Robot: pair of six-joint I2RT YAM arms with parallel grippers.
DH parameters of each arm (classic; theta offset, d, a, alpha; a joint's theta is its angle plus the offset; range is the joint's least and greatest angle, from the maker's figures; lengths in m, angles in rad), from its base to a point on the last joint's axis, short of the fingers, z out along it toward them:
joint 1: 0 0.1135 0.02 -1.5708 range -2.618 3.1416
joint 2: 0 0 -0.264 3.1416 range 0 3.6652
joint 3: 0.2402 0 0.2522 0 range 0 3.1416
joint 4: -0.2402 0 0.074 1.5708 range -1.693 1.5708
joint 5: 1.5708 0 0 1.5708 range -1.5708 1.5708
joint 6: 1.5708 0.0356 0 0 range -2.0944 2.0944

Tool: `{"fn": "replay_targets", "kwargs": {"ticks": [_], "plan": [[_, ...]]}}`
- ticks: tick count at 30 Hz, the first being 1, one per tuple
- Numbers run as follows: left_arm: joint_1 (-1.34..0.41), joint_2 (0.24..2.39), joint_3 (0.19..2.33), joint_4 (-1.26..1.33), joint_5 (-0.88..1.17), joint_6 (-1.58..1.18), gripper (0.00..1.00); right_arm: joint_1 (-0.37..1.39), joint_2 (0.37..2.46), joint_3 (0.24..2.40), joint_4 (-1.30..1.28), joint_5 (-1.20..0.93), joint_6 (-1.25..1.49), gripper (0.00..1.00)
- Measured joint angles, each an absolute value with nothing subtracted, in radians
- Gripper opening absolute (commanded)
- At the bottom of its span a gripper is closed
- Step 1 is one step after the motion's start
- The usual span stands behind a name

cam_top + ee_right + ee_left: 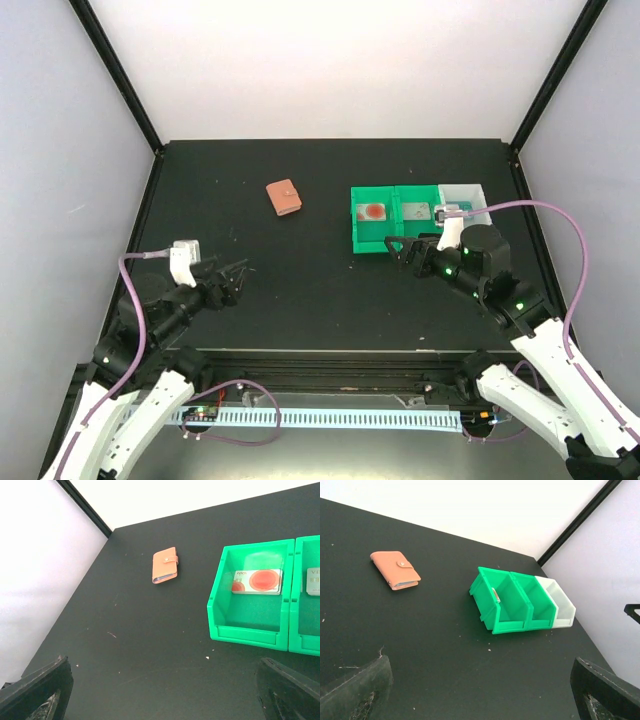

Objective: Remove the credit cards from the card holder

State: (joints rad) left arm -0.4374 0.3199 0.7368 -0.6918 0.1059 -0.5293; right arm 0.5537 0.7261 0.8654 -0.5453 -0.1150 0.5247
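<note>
Salmon-pink and snapped shut, the card holder [284, 197] lies left of the green bins [356, 228] on the bench [300, 290], well apart from the left gripper [238, 275] and right gripper [397, 250], both jaws wide open and empty, so pin one edge and lift the snap tab [402, 565] first.

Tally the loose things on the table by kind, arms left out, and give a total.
card holder: 1
credit cards: 3 in view, one in each bin
green bins: 2
white bin: 1
Total: 7
</note>
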Motion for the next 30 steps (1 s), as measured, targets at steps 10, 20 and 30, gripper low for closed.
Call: {"fn": "replay_targets", "kwargs": {"ticks": [10, 20, 30], "plan": [[-0.437, 0.285, 0.725, -0.679, 0.068, -0.527, 0.99, 0.554, 0.745, 0.863, -0.545, -0.120, 0.525, 1.00], [-0.433, 0.539, 0.651, -0.623, 0.049, -0.570, 0.88, 0.554, 0.749, 0.847, -0.537, -0.143, 0.521, 0.99], [-0.406, 0.885, 0.650, -0.339, 0.049, -0.633, 0.70, 0.554, 0.737, 0.823, -0.522, -0.183, 0.525, 0.99]]}}
